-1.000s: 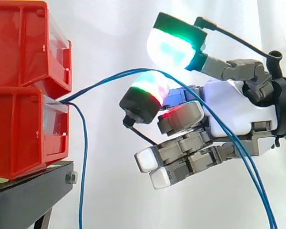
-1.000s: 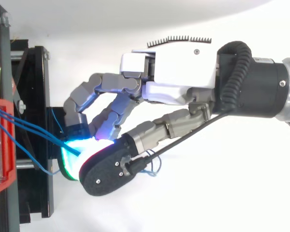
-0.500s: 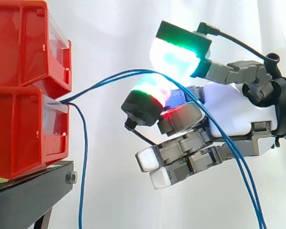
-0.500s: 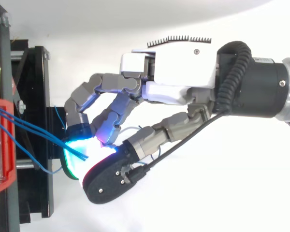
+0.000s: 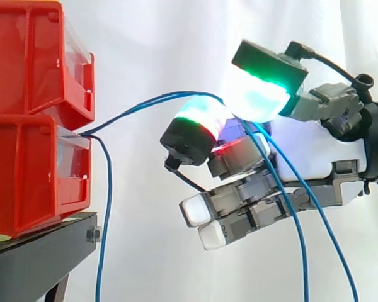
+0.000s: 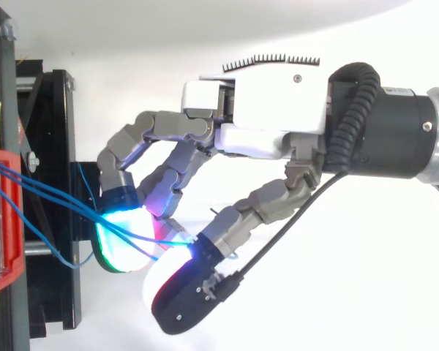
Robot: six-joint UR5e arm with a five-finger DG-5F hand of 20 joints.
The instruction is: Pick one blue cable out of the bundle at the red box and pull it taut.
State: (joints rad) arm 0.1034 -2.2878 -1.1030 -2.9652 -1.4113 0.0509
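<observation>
Hand [image 6: 271,95]: thumb and finger pads pinch two blue cables [image 5: 145,104].
Route: bowed, leading left into the lower red box [image 5: 31,170].

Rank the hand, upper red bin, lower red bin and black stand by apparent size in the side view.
Largest: hand.
Next: upper red bin and lower red bin, which look alike.
Smallest: black stand.

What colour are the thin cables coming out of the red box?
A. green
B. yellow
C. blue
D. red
C: the thin cables that run from the red box across to the hand are blue.
</observation>
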